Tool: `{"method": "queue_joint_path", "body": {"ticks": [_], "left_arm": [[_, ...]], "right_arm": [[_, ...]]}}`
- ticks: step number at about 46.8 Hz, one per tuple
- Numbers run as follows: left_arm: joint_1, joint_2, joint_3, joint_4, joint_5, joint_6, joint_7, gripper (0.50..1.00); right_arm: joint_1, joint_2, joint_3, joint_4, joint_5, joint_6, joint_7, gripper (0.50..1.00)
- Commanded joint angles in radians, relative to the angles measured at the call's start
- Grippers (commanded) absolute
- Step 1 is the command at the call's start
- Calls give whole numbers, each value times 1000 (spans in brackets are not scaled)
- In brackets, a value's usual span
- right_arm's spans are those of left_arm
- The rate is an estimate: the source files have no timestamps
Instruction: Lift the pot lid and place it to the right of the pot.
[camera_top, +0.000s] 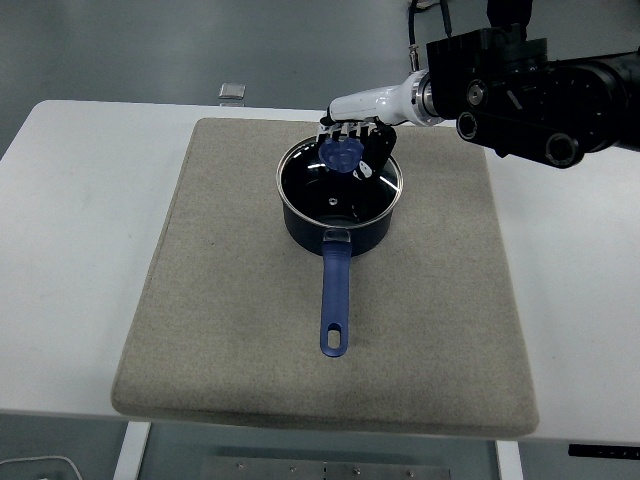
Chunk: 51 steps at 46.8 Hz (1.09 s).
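Note:
A dark blue pot (339, 220) with a long blue handle (334, 300) pointing toward the near edge stands on a grey mat (230, 300). Its glass lid (345, 183) sits on the pot. My right hand (352, 147) reaches in from the upper right with its fingers curled around the lid's blue knob (340, 154). The left arm is out of view.
The mat covers the middle of the white table (70, 220). A small grey object (232, 91) lies at the table's far edge. Bare mat lies right of the pot (445, 240). A person's legs show at the top.

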Motion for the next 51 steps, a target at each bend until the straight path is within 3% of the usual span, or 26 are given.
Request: {"method": "queue_joint_path", "body": {"ticks": [1, 25, 46, 51], "left_arm": [[0, 0, -1, 0, 0, 0, 0, 1000], [0, 0, -1, 0, 0, 0, 0, 1000], [0, 0, 0, 0, 0, 1, 0, 1000], [0, 0, -1, 0, 0, 0, 0, 1000]], "right_arm": [[2, 0, 0, 0, 0, 1, 0, 556], [7, -3, -9, 0, 4, 3, 0, 549], [63, -20, -41, 0, 5, 31, 2, 549], [66, -41, -55, 0, 5, 40, 2, 521]]}}
